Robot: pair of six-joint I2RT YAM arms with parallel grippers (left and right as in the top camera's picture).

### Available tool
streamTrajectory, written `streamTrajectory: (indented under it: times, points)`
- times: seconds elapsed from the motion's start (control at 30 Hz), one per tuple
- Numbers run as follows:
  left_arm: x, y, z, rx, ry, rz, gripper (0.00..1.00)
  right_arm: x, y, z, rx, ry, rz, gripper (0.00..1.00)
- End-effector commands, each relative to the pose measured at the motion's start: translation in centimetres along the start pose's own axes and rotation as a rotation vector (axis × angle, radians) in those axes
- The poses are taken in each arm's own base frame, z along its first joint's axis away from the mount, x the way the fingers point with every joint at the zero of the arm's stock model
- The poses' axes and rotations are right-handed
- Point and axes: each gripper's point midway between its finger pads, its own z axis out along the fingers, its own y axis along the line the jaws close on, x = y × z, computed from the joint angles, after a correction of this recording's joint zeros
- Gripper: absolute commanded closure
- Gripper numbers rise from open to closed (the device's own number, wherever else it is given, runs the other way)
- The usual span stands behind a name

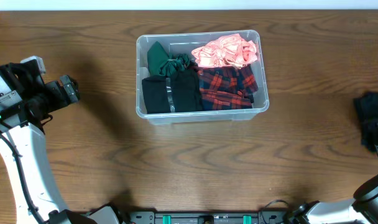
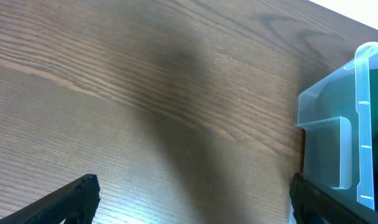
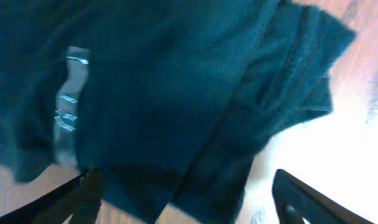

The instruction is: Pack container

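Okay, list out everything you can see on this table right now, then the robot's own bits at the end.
table: one, brown wood, under everything.
container: one, clear plastic, upper middle of the table.
green garment: one, back left in the container.
pink garment: one, back right in the container.
black garment: one, front left in the container.
plaid garment: one, red and dark, front right in the container.
loose garment: one, dark teal, right edge of the table.
left claw: one, black, open, over bare wood beside the container.
right claw: one, black, open, above the loose garment.
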Motion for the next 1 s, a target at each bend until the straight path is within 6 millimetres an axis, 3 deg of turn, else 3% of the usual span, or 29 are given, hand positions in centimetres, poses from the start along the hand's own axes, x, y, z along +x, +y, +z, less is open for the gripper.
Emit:
streamTrajectory:
  times: [0.0,0.1,0.27,0.33,0.4,0.57,0.77,0.83,0.97]
  points:
    - [-0.2,0.0,-0.1,0.006,-0.005,0.008,0.02,0.3,-0.9,1.2,0.032,0.012,0.0,0.19]
    - [-0.2,0.0,-0.1,0.006,-0.005,0.008,0.02,0.4,-1.2,1.9,0.038,0.022,0.003,0.22]
    - [-0.2,0.0,-0.1,0.006,-0.005,0.007,0.02,0.0,-1.0,2.4,0.029,0.006,-0.02,0.37]
    - [-0.2,0.0,-0.1,0.006,-0.005,0.008,0.02,-0.3,-0.9,2.4,0.022,-0.006,-0.036,0.52]
    - [-0.2,0.0,-0.1,0.006,-0.005,0.008,0.02,-0.3,-0.9,2.4,0.022,-0.006,-0.042,0.74]
    - [-0.2,0.0,-0.1,0.006,-0.005,0.008,0.02,-0.1,-0.5,2.4,0.006,0.004,-0.045,0.99]
    - [-0.2,0.0,-0.1,0.006,-0.005,0.008,0.02,0.3,1.7,1.5,-0.113,0.038,-0.084,0.99]
    - [-0.2,0.0,-0.1,0.006,-0.005,0.007,0.02,-0.1,3.0,0.3,-0.16,0.027,-0.093,0.99]
    - [-0.2,0.0,-0.1,0.006,-0.005,0.007,0.02,-1.7,6.1,-4.0,-0.253,-0.048,-0.135,0.99]
